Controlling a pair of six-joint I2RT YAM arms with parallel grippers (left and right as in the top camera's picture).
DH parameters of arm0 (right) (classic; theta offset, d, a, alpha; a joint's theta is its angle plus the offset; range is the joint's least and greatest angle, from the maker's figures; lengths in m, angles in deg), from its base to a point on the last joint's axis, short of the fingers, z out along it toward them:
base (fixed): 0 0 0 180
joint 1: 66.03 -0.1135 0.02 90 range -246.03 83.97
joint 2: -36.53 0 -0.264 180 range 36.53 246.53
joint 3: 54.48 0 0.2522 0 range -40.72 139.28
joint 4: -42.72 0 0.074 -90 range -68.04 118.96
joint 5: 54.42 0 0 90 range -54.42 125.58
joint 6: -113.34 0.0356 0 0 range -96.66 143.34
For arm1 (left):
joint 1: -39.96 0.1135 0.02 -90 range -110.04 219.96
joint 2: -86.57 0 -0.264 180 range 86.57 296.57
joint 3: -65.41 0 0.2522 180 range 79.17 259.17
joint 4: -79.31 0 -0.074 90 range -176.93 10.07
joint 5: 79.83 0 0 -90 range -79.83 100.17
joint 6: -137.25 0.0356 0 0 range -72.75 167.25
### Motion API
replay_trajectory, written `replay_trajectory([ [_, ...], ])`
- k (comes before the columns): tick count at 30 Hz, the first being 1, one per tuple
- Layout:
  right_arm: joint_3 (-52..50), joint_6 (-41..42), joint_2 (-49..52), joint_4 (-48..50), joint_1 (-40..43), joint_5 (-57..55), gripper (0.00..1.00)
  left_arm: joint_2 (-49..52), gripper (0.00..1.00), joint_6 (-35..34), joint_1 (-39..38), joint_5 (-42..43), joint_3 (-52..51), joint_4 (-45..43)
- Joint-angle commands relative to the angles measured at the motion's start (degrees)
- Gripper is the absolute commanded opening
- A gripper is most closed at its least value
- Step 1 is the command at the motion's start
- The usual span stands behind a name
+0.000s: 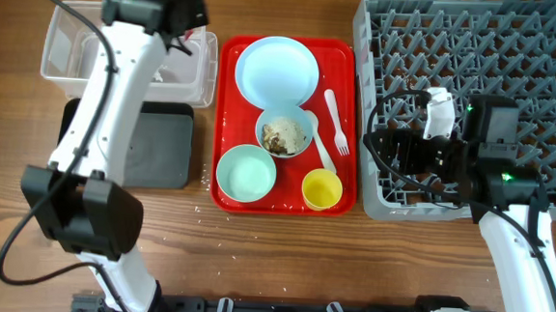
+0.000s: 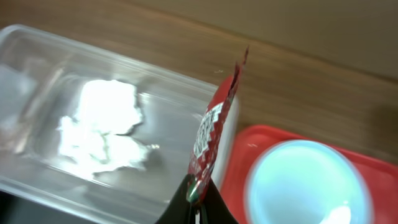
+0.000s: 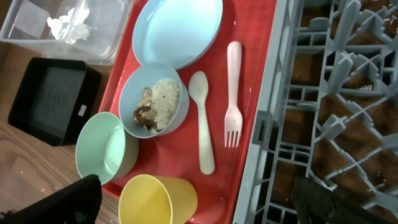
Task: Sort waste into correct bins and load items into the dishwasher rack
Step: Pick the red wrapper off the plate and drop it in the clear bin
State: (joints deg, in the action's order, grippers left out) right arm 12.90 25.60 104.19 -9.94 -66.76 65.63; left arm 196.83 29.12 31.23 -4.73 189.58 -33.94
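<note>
Red wrapper (image 2: 214, 130) hangs pinched by one end in the left pincer (image 2: 196, 198), above the clear tub (image 2: 124, 186), close to the wall beside the red tray (image 2: 261, 134); napkin (image 2: 102, 127) lies inside. Judgement: shift toward tub's middle, lower, then release, since light foil may flutter out. Right pincer (image 1: 380, 151) spread, idle at rack (image 1: 517, 45) edge.

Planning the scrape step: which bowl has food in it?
The middle bowl, next to the spoon, holds rice and scraps; the other bowl, by the cup, is empty.
</note>
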Motion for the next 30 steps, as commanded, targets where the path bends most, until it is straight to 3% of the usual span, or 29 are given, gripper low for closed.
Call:
replay_trajectory([
  [1,1.11,0.81,0.28,0.61,-0.28,1.62,1.0,4.74,0.06,2.91,5.35,0.13,-3.1,-0.57],
  [3,1.11,0.92,0.28,0.7,-0.28,1.64,1.0,7.58,0.31,2.89,7.34,0.13,-4.02,-1.07],
  [5,1.11,0.9,0.26,0.94,-0.28,2.1,1.0,8.72,0.74,2.93,8.02,0.37,-4.02,-1.11],
  [7,1.14,0.9,-0.11,2.84,-0.26,4.68,1.0,7.39,0.89,2.95,7.87,1.49,-3.52,-1.29],
  [9,1.95,0.92,-1.44,4.37,-0.26,7.32,0.95,4.15,1.0,3.17,7.89,8.48,-2.8,-0.81],
  [12,5.22,0.7,-5.25,2.38,-0.26,6.88,0.94,-1.73,1.0,7.48,7.04,26.69,-2.8,3.65],
  [16,5.84,0.76,-11.15,-0.48,0.33,-2.14,0.94,-2.29,0.9,7.45,1.97,29.22,-2.84,13.31],
  [19,5.84,0.87,-14.19,-6.29,0.37,-12.87,0.94,-1.49,0.81,6.71,-6.38,29.24,-3.28,17.27],
  [24,5.84,2.08,-14.25,-8.85,0.39,-13.75,0.94,-0.5,0.74,-1.07,-21.22,24.24,-9.4,7.85],
  [27,5.84,2.4,-14.25,-9.25,0.37,-13.92,0.94,2.82,0.68,-1.86,-27.15,22.77,-13.49,-0.74],
  [30,5.84,2.4,-14.25,-10.78,0.37,-13.92,0.94,9.66,0.66,-1.88,-31.54,15.52,-14.43,-4.96],
])
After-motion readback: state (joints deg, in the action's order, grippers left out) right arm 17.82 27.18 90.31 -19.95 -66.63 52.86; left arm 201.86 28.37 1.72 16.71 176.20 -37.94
